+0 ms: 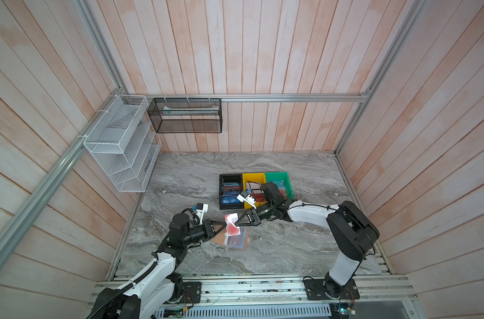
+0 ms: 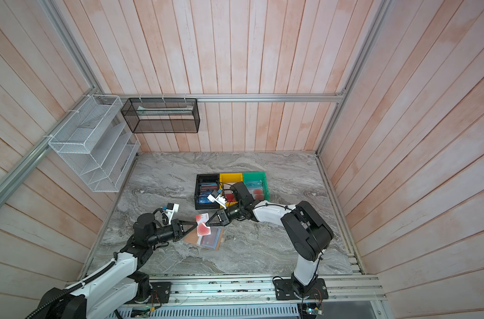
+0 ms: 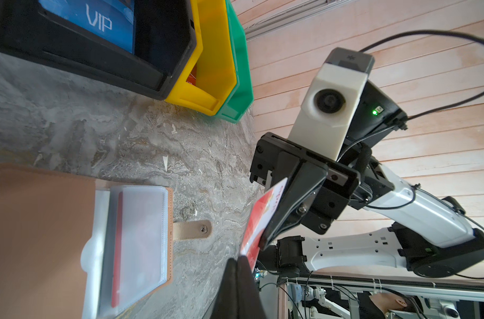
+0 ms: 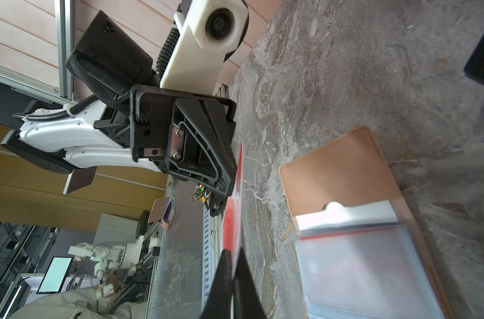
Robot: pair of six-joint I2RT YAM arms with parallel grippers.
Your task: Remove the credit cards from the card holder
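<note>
You've got the card holder (image 1: 236, 242) on the table (image 1: 290, 248) just below centre of both top views, the card (image 1: 232, 226) right over its upper edge, the left gripper (image 1: 224, 223) touching that card from the left, the right gripper (image 1: 236, 221) from the right, and the row of bins (image 1: 253, 174) further up the frame.

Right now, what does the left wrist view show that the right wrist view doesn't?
Only the left wrist: the right gripper shut on the white card, the strap tab, the yellow bin, the green bin and a blue VIP card. Only the right wrist: the left gripper shut on that card's opposite edge, and a monitor in the background. Both: the white card held between the two grippers, and the holder lying open with a red card in its sleeves.
</note>
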